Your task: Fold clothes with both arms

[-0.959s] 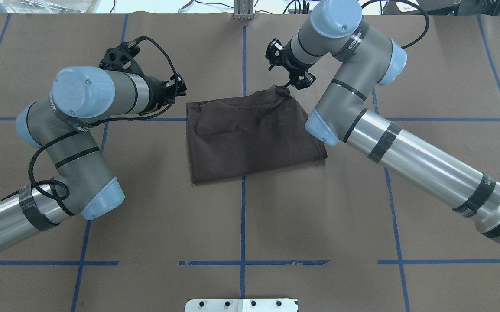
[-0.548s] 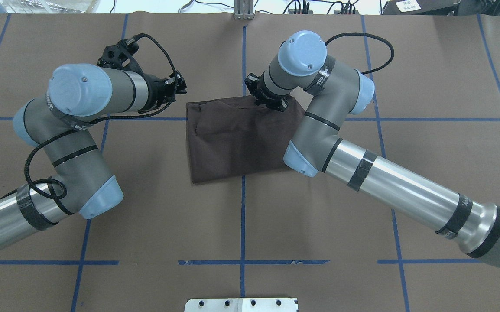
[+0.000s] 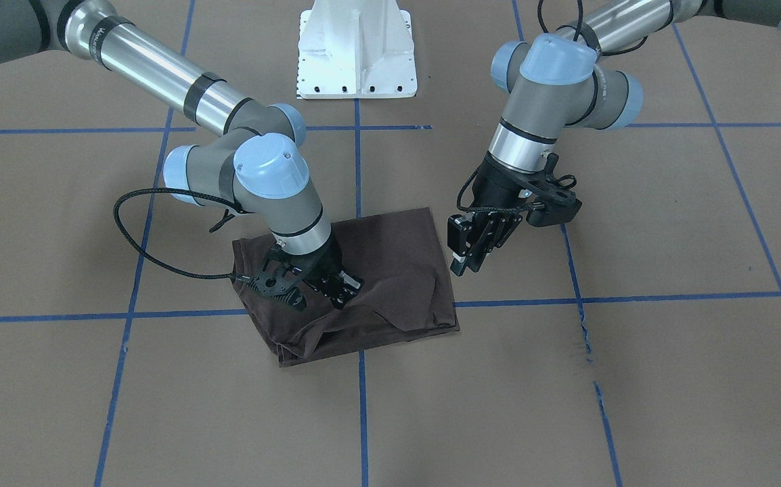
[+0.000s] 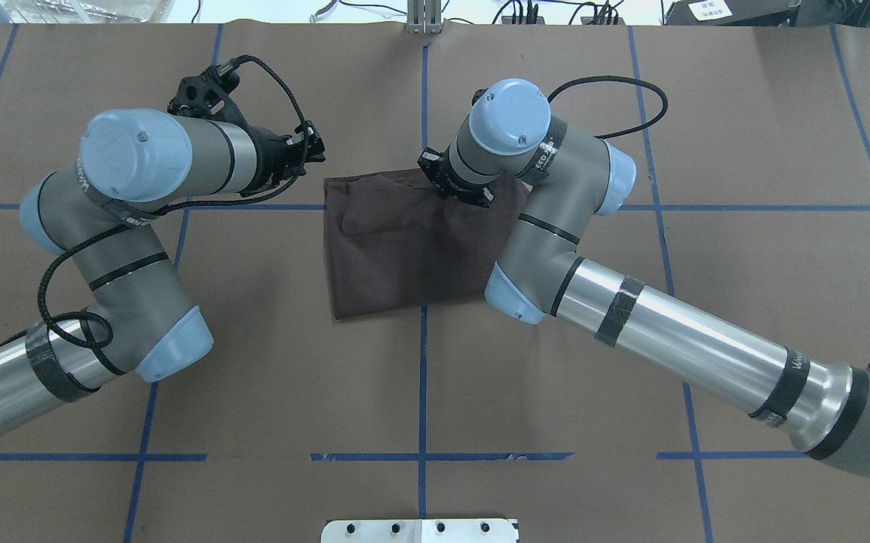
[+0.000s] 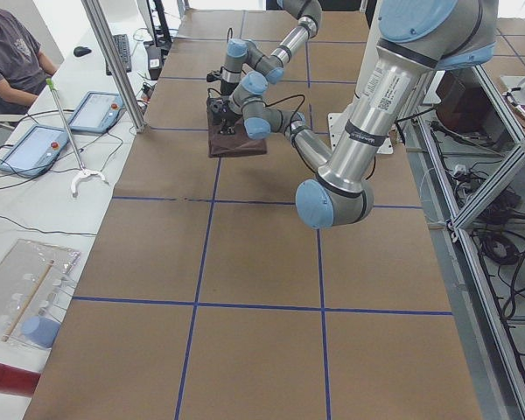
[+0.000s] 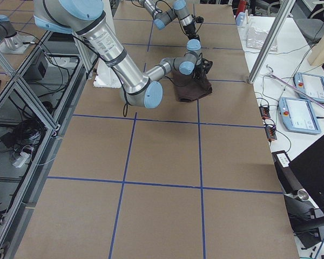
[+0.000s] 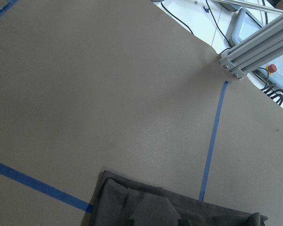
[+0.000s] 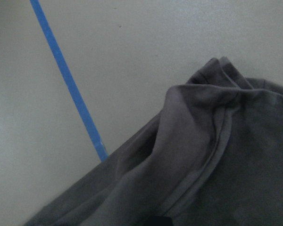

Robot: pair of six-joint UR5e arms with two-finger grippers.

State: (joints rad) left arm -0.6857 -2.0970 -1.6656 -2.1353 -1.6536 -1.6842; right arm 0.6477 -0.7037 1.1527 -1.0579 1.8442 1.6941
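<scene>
Loosely folded dark brown T-shirt [image 3: 397, 257], rumpled far edge, right gripper [image 3: 340, 297] pinching it, left gripper [image 3: 465, 264] parted, empty.

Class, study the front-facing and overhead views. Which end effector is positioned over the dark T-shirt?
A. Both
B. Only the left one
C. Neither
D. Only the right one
D: the right end effector is down over the T-shirt, while the left end effector hangs beside the shirt's edge, above the bare brown table cover.
</scene>
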